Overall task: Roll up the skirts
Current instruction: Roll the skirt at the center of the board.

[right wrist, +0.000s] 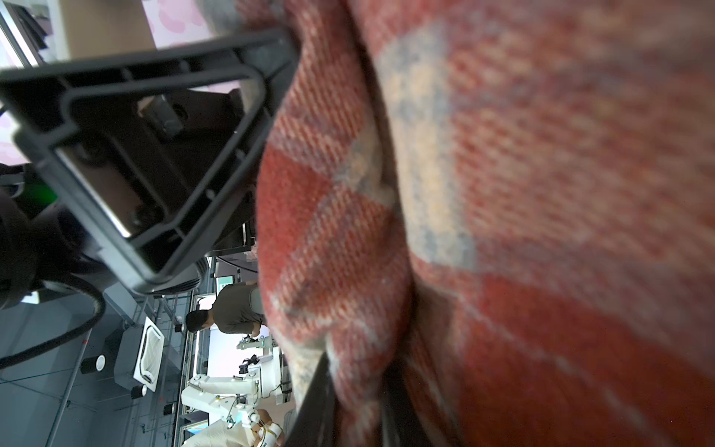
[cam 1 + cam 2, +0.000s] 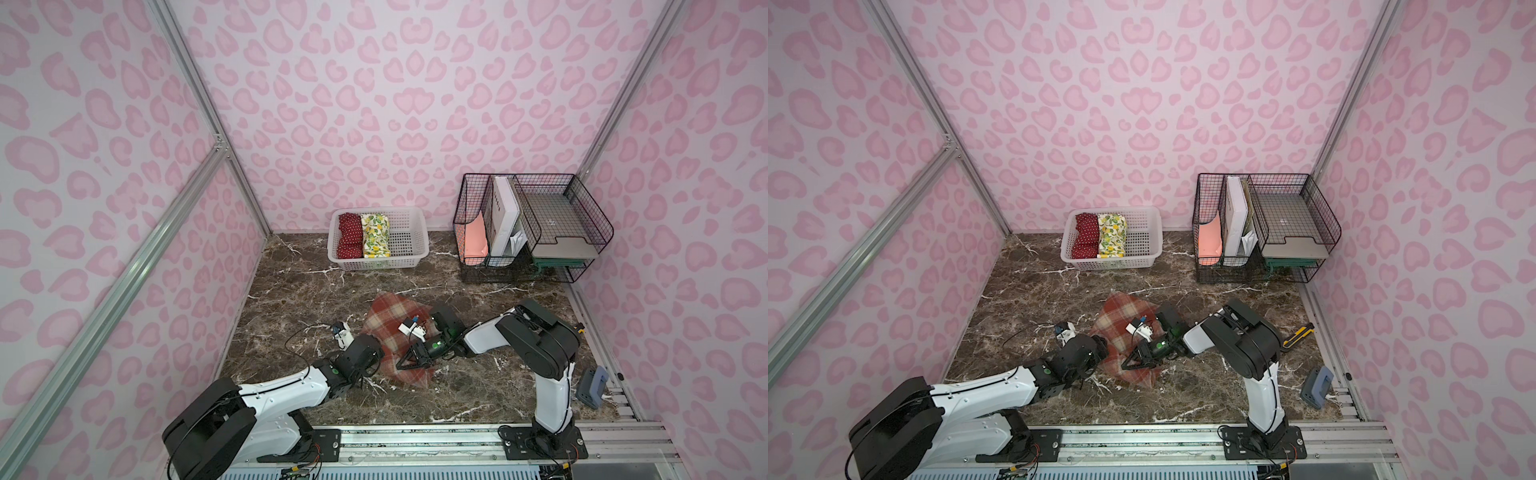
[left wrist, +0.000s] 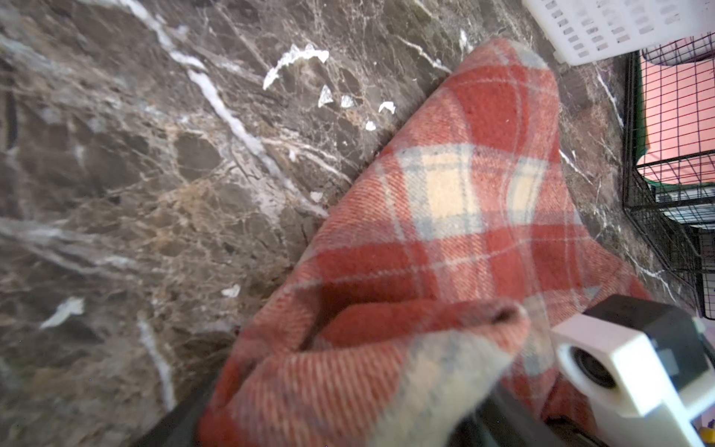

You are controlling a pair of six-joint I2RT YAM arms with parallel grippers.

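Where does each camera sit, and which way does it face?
Top views: from high above the arm bases, looking down and forward at the table, the basket and the plaid skirt; the left arm and right arm show.
Left wrist: on the left arm, low, looking along the plaid skirt toward the basket; the right arm's white camera shows.
Right wrist: on the right arm, close against the plaid skirt, facing out to the lab; the right tool pinches the cloth.
Shared: every view shows the plaid skirt.
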